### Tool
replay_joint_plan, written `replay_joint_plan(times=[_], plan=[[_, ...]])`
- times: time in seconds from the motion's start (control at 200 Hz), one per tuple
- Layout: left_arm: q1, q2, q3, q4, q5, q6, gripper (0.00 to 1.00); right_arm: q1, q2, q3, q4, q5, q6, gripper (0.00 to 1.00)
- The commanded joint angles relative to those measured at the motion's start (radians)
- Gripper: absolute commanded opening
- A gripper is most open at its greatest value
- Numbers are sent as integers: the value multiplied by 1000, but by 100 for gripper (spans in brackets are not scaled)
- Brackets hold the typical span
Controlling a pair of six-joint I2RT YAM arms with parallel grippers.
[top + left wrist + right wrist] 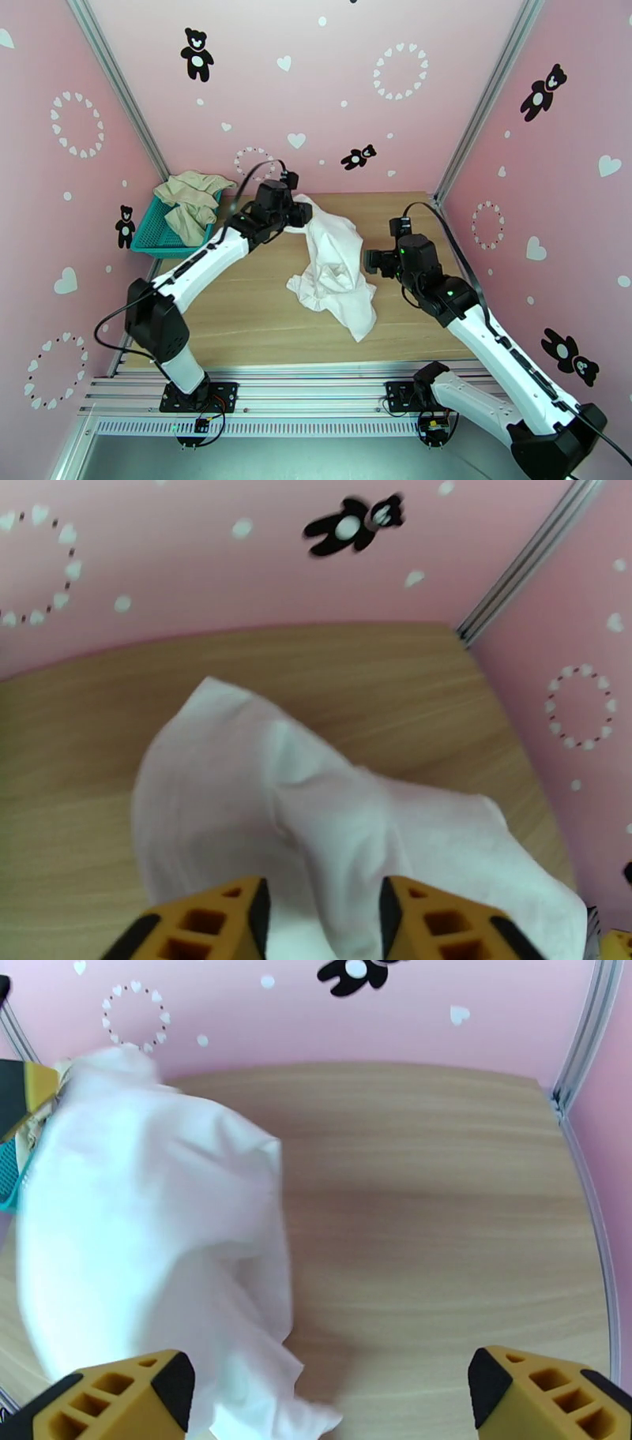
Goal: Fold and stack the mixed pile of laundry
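Obs.: white T-shirt (336, 268) sits approx. mid-table (237, 324), bunched up, not folded. Its upper end is raised to the L gripper (302, 211) toward the back of the table. The lower part is heaped on the wood w/ one tail trailing toward the near edge. L wrist view: L gripper (322, 910) jaws stand partway apart, w/ a ridge of T-shirt cloth (237, 796) running between the fingers (213, 922). Cloth is blurred there, so cannot tell whether either pad presses on it. R gripper (370, 260) hangs low over the table just beside the T-shirt's right side; contact cannot be told from the top view. R wrist view: R gripper (332, 1386) is spread fully wide, nothing between its fingers (126, 1398), bare wood ahead. T-shirt (142, 1213) lies to the left of its span, w/ a hem reaching down next to the left finger. Cream-beige garment (189, 201) lies crumpled in the teal mesh basket (150, 237) at the back-left corner, draped over the rim, well apart from the T-shirt.
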Motion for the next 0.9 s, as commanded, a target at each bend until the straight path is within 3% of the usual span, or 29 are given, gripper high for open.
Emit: replay_joint_plan(times=[0.0, 0.1, 0.2, 0.345, 0.541, 0.731, 0.891], plan=[[40, -70, -112, -8, -159, -73, 76, 2, -9, -45, -132, -9, 79, 98], [41, -160, -244, 7, -144, -57, 92, -3, -13, -85, -184, 41, 115, 98], [2, -218, -303, -4, -46, 1, 90, -49, -9, -135, -181, 24, 138, 98], [-133, -193, -275, -31, 61, 132, 89, -192, 24, -206, -117, -188, 176, 88], [-285, 24, -27, -132, 106, 319, 97, -339, 47, -331, -1, -390, 247, 82], [-341, 258, 248, -244, 106, 390, 94, -354, 26, -376, 11, -405, 261, 80], [-341, 413, 421, -339, 47, 384, 82, -353, 24, -421, 62, -430, 290, 72]])
